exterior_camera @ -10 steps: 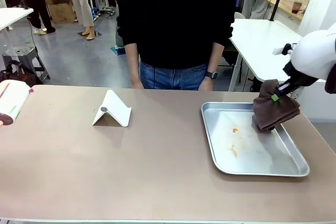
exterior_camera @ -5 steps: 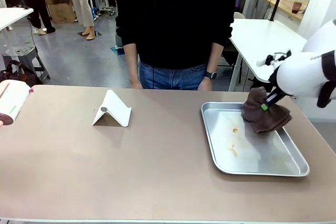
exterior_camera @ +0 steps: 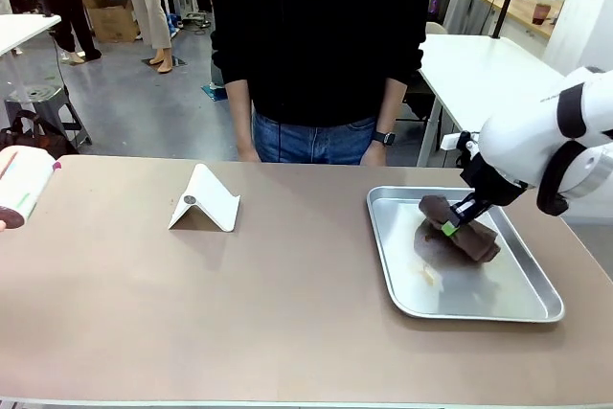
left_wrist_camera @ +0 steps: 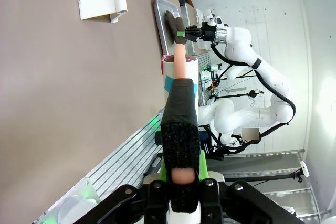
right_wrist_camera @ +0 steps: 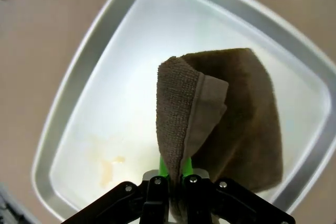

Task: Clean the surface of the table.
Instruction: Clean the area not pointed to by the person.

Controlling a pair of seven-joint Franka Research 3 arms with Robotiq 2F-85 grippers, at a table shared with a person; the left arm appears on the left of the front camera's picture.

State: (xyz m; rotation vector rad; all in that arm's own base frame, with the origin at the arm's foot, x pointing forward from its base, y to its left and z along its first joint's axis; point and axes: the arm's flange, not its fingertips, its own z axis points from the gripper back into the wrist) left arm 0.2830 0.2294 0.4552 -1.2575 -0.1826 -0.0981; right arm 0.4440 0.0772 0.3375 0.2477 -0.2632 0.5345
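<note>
In the metal tray [exterior_camera: 479,286] on the table [exterior_camera: 239,313], the right claw [exterior_camera: 448,228] is clamped on a brown cloth [exterior_camera: 479,244]; the left claw [left_wrist_camera: 180,108] is closed.

- The right arm [exterior_camera: 541,136] was glossy white, with black bands at its joints.
- The right gripper [exterior_camera: 450,228] was black with bright green pads.
- The left gripper [left_wrist_camera: 181,103] held a black, rough-textured handle between green pads.
- The person [exterior_camera: 321,74] wore a black sweater [exterior_camera: 316,16], blue jeans [exterior_camera: 306,144] and a dark wristwatch [exterior_camera: 385,137].

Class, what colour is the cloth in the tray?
Cloth: dark brown, clearest in right wrist view.
</note>
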